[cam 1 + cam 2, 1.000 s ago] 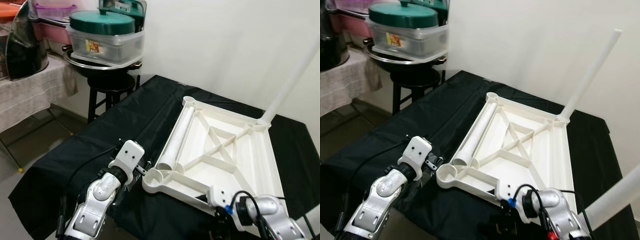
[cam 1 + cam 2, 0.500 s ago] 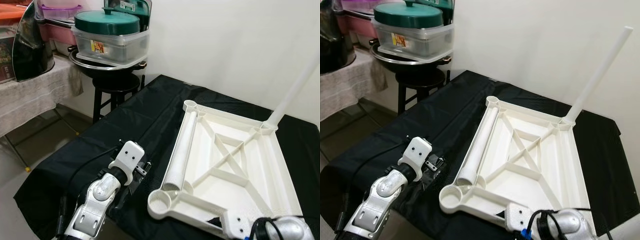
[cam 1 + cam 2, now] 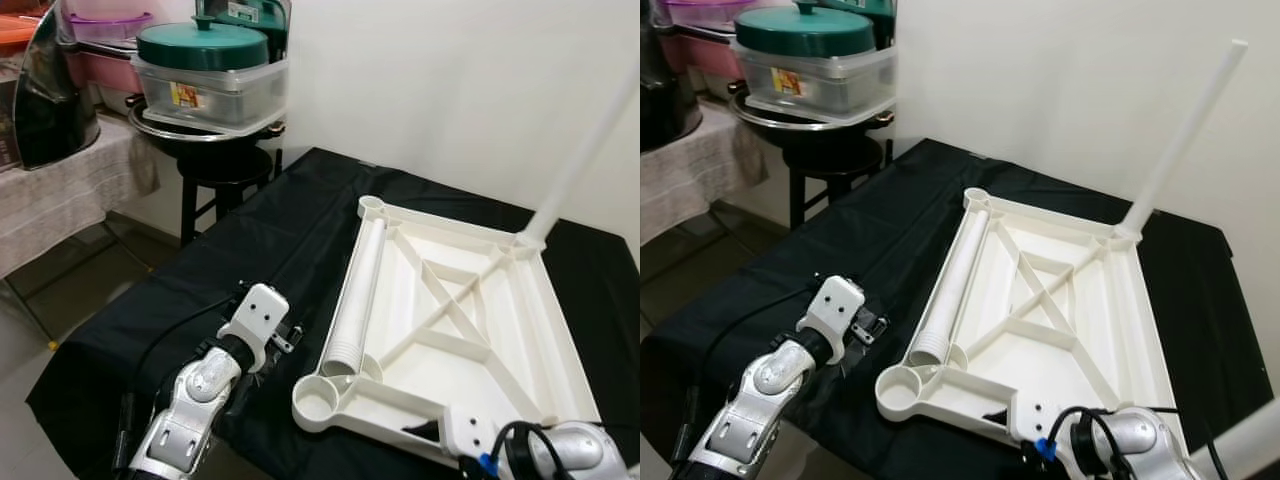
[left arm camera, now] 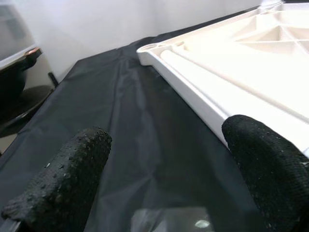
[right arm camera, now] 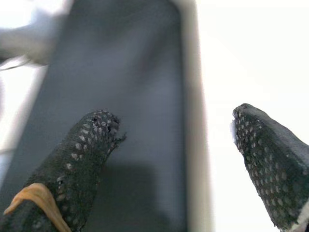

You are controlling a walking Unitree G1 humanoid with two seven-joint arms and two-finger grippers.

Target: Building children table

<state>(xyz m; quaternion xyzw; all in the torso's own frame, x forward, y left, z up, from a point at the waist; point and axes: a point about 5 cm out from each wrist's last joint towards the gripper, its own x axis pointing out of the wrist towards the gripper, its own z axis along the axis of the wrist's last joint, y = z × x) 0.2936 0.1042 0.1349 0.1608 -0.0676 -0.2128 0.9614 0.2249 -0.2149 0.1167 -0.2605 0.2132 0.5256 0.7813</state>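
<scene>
A white plastic tabletop (image 3: 440, 226) lies upside down on the black cloth. One white leg (image 3: 1180, 130) stands upright in its far right corner socket. A loose leg tube (image 3: 360, 295) lies inside the tabletop along its left rim. The near left corner socket (image 3: 320, 398) is empty. My left gripper (image 4: 164, 159) hovers open over the cloth just left of the tabletop, holding nothing. My right gripper (image 5: 176, 140) is open at the tabletop's near edge, with the white rim blurred between its fingers.
A black stool at the back left carries a metal basin and a clear box with a green lid (image 3: 205, 75). A cloth-covered table (image 3: 60, 180) stands further left. Another white tube (image 3: 1245, 445) crosses the near right corner. A white wall is behind.
The whole view has swayed with the head. My right arm has moved slightly since one second ago. The left arm has kept its place, and the lying leg has shifted with the tabletop.
</scene>
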